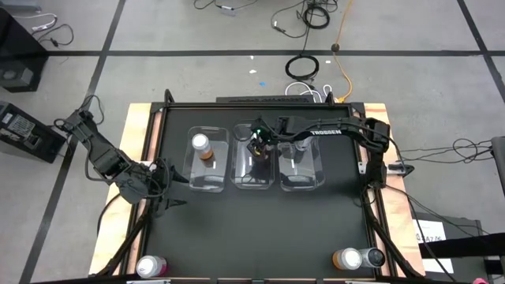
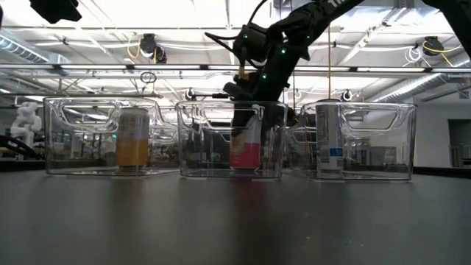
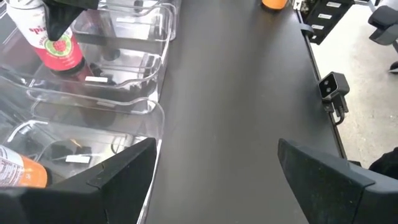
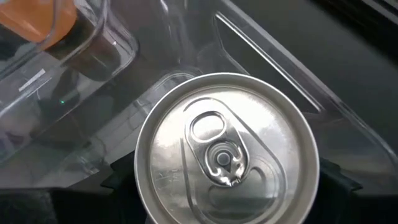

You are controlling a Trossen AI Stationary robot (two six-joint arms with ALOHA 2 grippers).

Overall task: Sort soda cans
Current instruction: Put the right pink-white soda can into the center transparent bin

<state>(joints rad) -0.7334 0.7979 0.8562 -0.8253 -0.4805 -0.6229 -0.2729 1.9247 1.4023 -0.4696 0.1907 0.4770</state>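
Cans are standing in all three clear bins in the high view: an orange can (image 1: 202,145) upright in the left bin (image 1: 208,160), a pink can (image 1: 258,149) under the right gripper (image 1: 258,147) in the middle bin (image 1: 253,164), and a dark can (image 1: 301,147) in the right bin (image 1: 301,164). Well apart from those jaws, at the near table edge, a second pink can (image 1: 150,267), a second orange can (image 1: 348,258) and a second dark can (image 1: 373,257) are standing upright. The left gripper (image 1: 175,190) is waiting beside the left bin, its fingers spread wide around nothing.

Low view: the right gripper (image 2: 246,110) is reaching down into the middle bin (image 2: 232,140) and clasping the pink can (image 2: 246,149) at its top, long axis vertical.

Left wrist view: the pink can (image 3: 51,40) is standing upright, well ahead of the parted left fingers (image 3: 323,180).

Right wrist view: the pink can's silver top (image 4: 227,149) is facing straight up between the jaws, which are pressing its sides.
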